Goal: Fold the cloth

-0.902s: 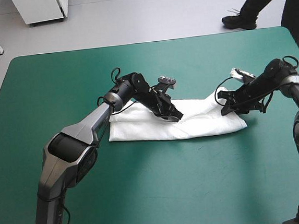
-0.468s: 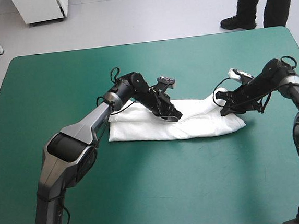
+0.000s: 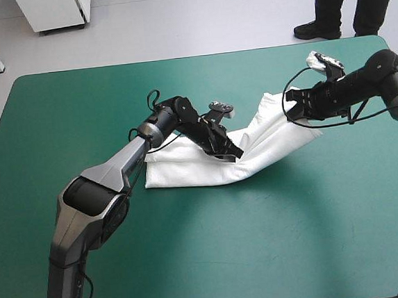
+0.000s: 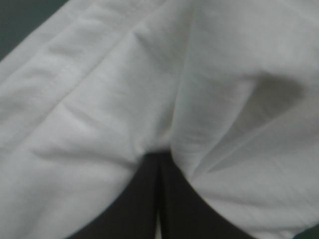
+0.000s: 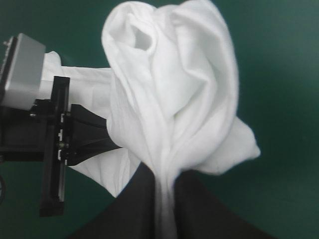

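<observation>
The white T-shirt [image 3: 187, 172] lies as a long folded band midway across the teal-green surface [image 3: 70, 111]. The left tool [image 3: 236, 155] is closed, resting on its middle. The right tool [image 3: 291, 106], clamped on the right end, holds that end raised off the surface

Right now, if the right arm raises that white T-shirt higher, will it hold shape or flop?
Probably floppy: the white fabric T-shirt sags in a slack span from the right end effector to the teal-green table. Likely light, since a small pinch carries it. It may pull taut against the left end effector resting on its middle.
</observation>
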